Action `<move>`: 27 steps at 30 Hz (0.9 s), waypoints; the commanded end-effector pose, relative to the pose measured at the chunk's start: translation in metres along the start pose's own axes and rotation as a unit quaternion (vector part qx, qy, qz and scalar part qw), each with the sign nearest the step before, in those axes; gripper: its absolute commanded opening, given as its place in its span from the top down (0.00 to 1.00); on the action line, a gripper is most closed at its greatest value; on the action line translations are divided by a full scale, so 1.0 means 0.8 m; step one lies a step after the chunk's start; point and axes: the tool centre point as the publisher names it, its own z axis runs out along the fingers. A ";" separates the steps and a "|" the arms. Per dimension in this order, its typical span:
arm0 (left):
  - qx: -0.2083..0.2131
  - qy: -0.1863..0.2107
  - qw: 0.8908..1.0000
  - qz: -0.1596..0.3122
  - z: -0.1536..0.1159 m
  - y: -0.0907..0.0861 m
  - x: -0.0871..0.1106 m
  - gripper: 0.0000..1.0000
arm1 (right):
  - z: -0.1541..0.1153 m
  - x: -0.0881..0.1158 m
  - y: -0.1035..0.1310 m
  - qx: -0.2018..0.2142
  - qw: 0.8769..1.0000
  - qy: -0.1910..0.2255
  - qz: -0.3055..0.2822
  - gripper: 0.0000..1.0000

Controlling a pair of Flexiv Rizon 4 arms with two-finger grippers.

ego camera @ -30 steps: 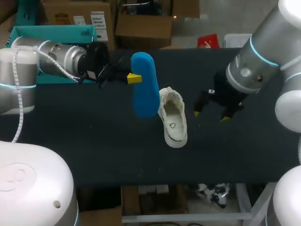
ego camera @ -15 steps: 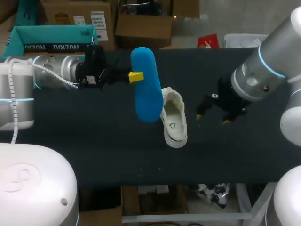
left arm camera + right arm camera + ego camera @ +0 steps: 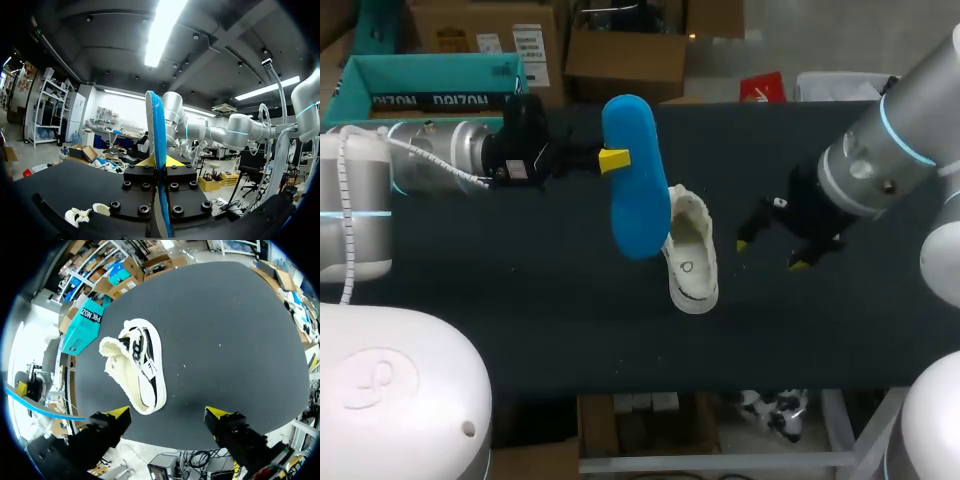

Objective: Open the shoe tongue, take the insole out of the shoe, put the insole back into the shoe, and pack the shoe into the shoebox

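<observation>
Insole [image 3: 635, 180] edged rightward, held above the shoe [image 3: 688, 250].

We see a dark matte table [image 3: 520, 330] carrying one pale shoe [image 3: 688, 250], which sits sole down near the middle with its fleecy opening facing up. Its length runs roughly from the far edge toward the near edge. A teal shoebox [image 3: 430, 85] stands at the far left corner, though we cannot tell whether it rests on the tabletop or just beyond it. A few pale specks [image 3: 219, 345] dot the surface beside the shoe.
</observation>
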 end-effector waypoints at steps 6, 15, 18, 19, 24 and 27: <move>0.001 -0.004 1.000 0.000 0.001 0.000 0.002 1.00 | -0.011 0.003 0.003 0.112 0.984 0.073 0.115 0.00; 0.001 -0.004 1.000 0.000 0.001 0.000 0.002 1.00 | -0.008 0.009 0.012 0.139 0.978 0.101 0.118 0.00; 0.001 -0.004 1.000 0.000 0.001 0.000 0.002 1.00 | -0.005 0.023 0.020 0.164 0.968 0.132 0.134 0.00; 0.001 -0.004 1.000 0.000 0.001 0.000 0.002 1.00 | -0.004 0.027 0.022 0.161 0.967 0.136 0.143 0.00; 0.001 -0.004 1.000 0.000 0.001 0.000 0.002 1.00 | 0.002 0.041 0.025 0.185 0.928 0.199 0.254 0.00; 0.001 -0.004 1.000 0.000 0.001 0.000 0.002 1.00 | 0.003 0.043 0.023 0.186 0.921 0.219 0.263 0.00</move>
